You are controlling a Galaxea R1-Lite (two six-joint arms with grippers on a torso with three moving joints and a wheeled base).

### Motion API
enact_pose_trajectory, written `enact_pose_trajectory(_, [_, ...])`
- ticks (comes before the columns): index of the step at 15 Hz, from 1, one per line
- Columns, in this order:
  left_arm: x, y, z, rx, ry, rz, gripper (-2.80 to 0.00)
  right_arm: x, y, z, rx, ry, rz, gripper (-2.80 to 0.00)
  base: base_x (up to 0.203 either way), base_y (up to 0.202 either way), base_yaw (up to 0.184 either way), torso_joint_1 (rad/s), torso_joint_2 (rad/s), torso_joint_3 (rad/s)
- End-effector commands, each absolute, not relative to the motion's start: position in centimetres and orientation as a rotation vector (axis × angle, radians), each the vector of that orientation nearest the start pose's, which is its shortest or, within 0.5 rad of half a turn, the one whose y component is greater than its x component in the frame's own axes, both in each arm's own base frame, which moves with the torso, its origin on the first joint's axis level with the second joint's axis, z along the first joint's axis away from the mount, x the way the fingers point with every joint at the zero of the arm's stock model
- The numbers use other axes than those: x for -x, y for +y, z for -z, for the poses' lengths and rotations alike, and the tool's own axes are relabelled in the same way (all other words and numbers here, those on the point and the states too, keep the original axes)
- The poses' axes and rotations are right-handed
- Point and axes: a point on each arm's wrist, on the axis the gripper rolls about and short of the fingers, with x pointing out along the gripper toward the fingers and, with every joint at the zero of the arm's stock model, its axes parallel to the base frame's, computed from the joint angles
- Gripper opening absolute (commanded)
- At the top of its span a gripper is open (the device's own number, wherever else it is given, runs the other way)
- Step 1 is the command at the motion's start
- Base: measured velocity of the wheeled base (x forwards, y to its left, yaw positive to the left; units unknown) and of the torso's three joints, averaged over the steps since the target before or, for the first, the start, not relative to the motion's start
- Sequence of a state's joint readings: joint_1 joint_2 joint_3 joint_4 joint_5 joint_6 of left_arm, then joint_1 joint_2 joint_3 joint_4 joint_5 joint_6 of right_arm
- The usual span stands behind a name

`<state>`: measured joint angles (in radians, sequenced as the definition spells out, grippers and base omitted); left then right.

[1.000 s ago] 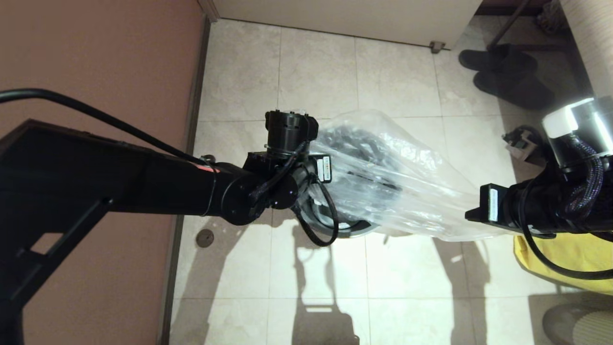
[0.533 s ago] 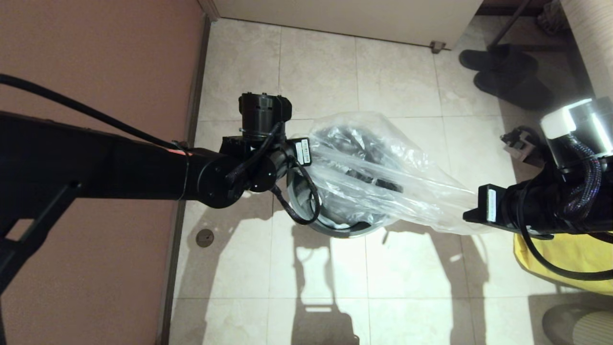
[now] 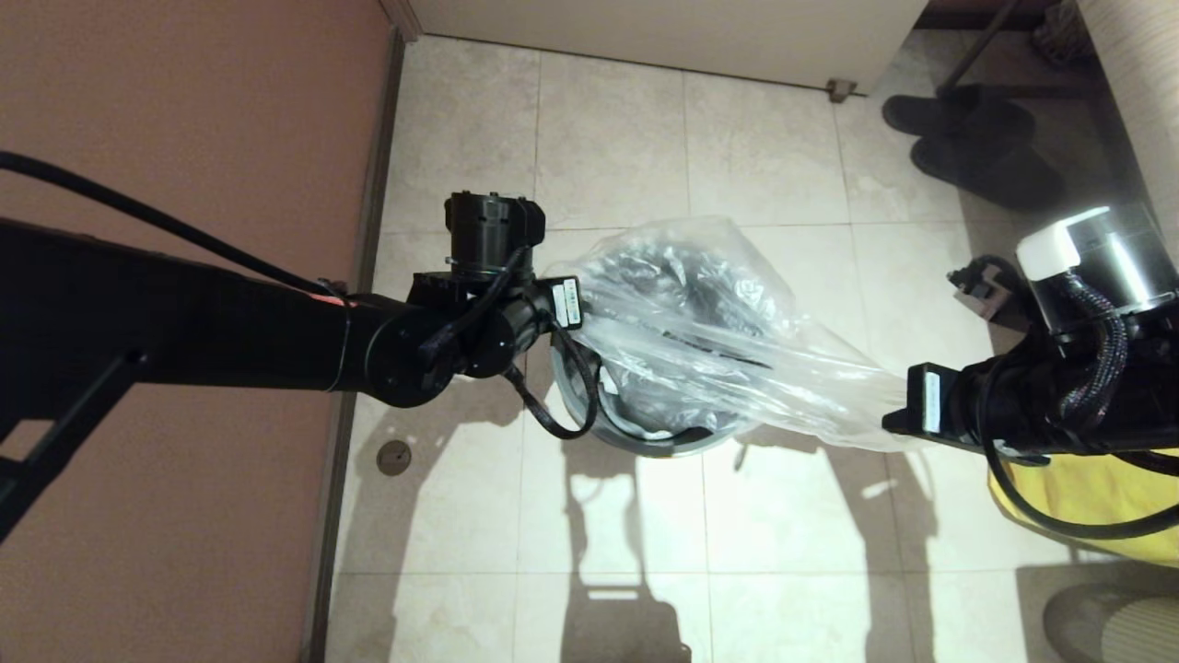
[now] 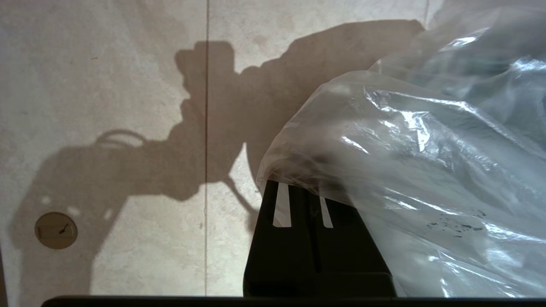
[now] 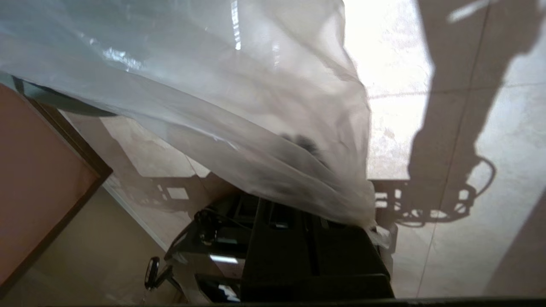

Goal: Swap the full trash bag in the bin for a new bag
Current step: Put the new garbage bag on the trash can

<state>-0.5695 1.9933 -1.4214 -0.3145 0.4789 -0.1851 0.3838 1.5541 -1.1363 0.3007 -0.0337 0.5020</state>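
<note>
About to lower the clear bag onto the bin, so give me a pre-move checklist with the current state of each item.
1. Left hand shut on the new bag: ok.
2. Right hand shut on the bag's opposite end: ok.
3. Bag stretched between both hands above the bin: ok.
4. Bag mouth open and facing down over the rim: cannot tell.
5. Bin empty of the old bag: cannot tell, since the clear plastic covers most of the opening.
6. Yellow bag lying clear of the bin, under the right arm: ok.
</note>
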Motion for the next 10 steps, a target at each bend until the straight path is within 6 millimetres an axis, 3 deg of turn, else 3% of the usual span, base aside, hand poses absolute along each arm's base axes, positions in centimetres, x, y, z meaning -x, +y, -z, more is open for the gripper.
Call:
enact_pose_trajectory(1, [-35.1, -21.0, -21.3, 0.052, 0.238, 0.060, -2.80, -25.4, 10.1, -21.6, -0.327, 0.778, -0.144, -2.80, 0.000, 0.000, 0.000, 0.000, 0.00, 0.000])
enact_pose_trajectory(10, [-35.2, -18.5, -18.4, 0.033, 0.310, 0.038, -2.80, -29.1, 11.7, -16.1, -0.360, 0.877, -0.118, -2.80, 0.000, 0.000, 0.000, 0.000, 0.00, 0.000])
